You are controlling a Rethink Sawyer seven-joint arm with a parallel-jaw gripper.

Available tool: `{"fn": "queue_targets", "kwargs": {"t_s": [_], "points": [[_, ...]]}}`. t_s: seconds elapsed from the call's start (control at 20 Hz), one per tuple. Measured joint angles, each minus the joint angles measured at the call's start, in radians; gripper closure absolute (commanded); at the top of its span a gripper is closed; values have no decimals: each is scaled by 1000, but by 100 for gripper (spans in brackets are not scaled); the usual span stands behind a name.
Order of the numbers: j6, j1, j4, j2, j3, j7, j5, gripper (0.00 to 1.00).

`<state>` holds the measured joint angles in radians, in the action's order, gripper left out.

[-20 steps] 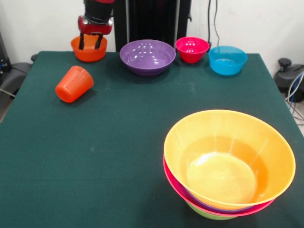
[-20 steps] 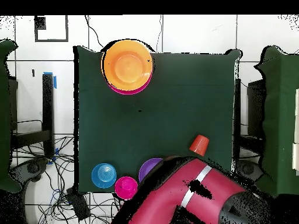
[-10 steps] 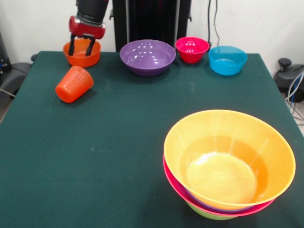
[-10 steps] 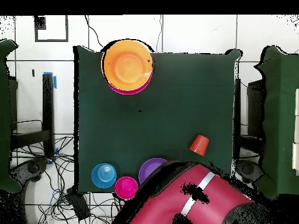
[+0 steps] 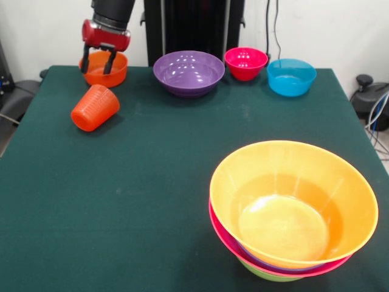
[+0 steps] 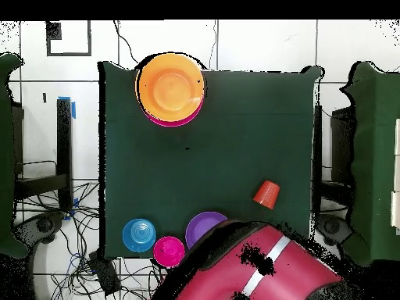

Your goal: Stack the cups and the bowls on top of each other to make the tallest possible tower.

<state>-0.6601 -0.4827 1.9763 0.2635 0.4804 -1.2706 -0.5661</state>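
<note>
Leftward goes the gripper, small orange bowl sliding along too
Fingers spread wide, straddling the bowl's rim; cup lies tipped nearby

Green table: tumbler on side, four separate bowls, bowl tower.

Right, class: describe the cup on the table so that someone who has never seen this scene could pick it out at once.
Start from the row of bowls along the table's far edge in the front view, ending at the small orange bowl under the gripper. Just in front of that bowl lies the cup. It is the only thing tipped on its side, a ribbed orange-red tumbler, narrower than any bowl.
</note>
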Motion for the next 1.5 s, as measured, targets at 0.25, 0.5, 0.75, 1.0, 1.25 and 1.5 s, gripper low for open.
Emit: {"fn": "queue_targets", "kwargs": {"t_s": [0.25, 0.5, 0.75, 1.0, 1.25, 1.5], "points": [[0, 0, -4, 4, 0, 0, -3, 0], [9, -4, -6, 8, -8, 0, -23, 0], [83, -47, -10, 30, -60, 0, -81, 0], [193, -142, -22, 81, -152, 0, -140, 0], [293, -232, -32, 114, -236, 0, -180, 0], [387, -287, -32, 135, -300, 0, -214, 0]]}}
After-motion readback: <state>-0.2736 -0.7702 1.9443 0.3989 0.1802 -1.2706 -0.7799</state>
